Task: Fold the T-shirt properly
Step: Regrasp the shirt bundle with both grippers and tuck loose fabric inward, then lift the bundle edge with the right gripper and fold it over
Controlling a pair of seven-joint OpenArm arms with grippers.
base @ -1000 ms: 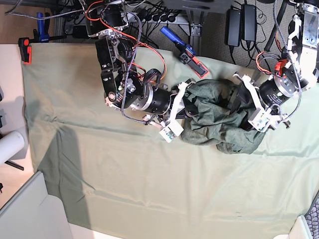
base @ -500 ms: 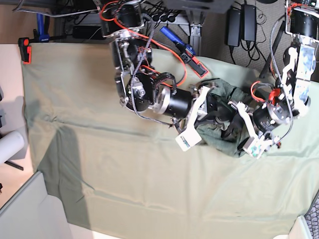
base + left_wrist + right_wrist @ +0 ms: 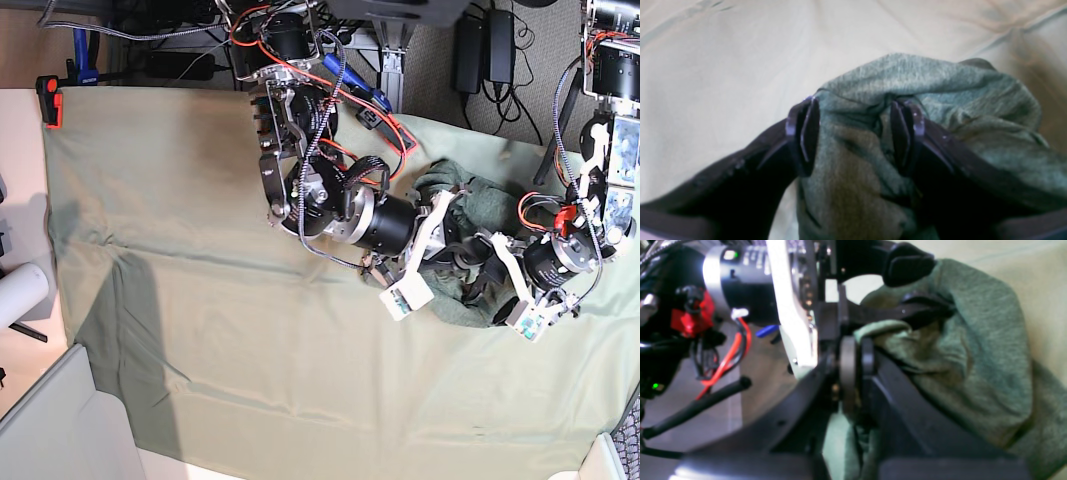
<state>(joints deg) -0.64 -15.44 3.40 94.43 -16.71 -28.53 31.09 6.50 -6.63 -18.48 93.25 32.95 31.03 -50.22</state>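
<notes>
The T-shirt (image 3: 472, 197) lies as a dark grey-green bunch on the pale table cloth (image 3: 250, 350), squeezed between my two arms. My right gripper (image 3: 457, 257) reaches in from the left of the base view. In the right wrist view, my right gripper (image 3: 857, 370) is shut, with a fold of the T-shirt (image 3: 973, 356) pinched between its pads. My left gripper (image 3: 481, 274) comes in from the right and meets it tip to tip. In the left wrist view, my left gripper (image 3: 855, 133) stands part open, and a thick wad of T-shirt (image 3: 973, 100) fills the gap between its fingers (image 3: 803, 133).
The table cloth (image 3: 723, 83) covers the table. An orange clamp (image 3: 50, 100) grips the far left corner and a blue clamp (image 3: 365, 95) the back edge. A white roll (image 3: 20, 295) and a pale box (image 3: 50, 430) sit off the left edge. Power bricks (image 3: 485, 50) lie behind.
My right arm has swung towards my left arm and the front, and my left arm has come towards the front. The T-shirt is bunched smaller between them. Neither gripper's opening has changed.
</notes>
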